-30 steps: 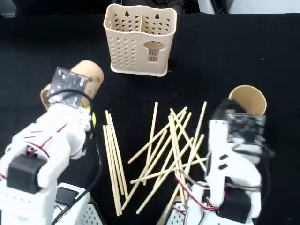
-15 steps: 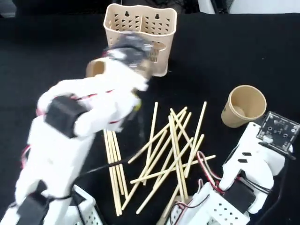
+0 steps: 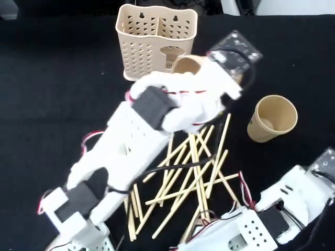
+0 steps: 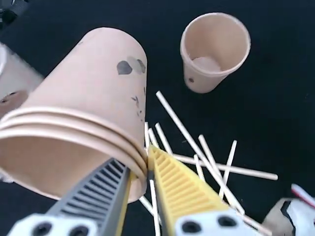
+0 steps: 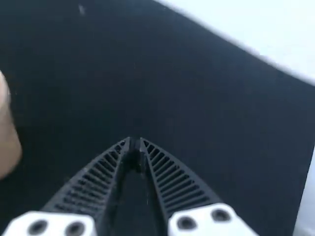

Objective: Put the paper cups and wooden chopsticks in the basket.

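The left gripper [image 4: 147,153], clamped on the rim of the stacked paper cups [image 4: 83,123], had swung from the left side across to just beside the basket [image 3: 157,44], above the chopsticks [image 3: 191,167]. The right gripper [image 5: 134,147], closed and empty, had pulled back from the lone cup [image 3: 272,117].

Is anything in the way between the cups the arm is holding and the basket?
Nothing visible. The stacked paper cups in the left gripper hang close beside the basket, and its top is open.
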`<state>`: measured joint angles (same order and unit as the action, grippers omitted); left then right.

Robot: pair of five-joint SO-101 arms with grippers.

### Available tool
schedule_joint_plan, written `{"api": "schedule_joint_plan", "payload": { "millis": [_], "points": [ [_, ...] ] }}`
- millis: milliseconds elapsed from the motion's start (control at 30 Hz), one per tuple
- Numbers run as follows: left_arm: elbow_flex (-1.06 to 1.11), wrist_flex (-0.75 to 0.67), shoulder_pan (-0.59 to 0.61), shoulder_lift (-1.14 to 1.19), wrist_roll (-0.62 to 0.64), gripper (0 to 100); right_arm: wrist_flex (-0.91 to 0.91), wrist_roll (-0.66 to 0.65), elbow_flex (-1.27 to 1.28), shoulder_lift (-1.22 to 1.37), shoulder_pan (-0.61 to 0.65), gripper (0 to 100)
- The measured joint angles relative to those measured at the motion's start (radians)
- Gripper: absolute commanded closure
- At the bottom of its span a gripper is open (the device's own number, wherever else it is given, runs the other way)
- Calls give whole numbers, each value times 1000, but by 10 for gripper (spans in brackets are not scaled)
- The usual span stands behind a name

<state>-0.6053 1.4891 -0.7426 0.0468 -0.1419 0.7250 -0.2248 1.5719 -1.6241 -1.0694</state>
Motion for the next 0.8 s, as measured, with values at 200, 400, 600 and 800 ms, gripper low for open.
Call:
{"api": "schedule_joint_plan", "payload": {
  "millis": [200,400,600,800],
  "points": [
    [-3,-117,-54,141,-2,971,0,-43,124,2,-28,980],
    [-3,-233,-120,269,-71,971,35,-68,124,0,-112,977],
    [-12,-249,-158,315,-178,971,78,-68,124,0,-127,977],
    [-12,-249,-169,330,-192,971,78,-68,124,0,-129,977]
  ]
}}
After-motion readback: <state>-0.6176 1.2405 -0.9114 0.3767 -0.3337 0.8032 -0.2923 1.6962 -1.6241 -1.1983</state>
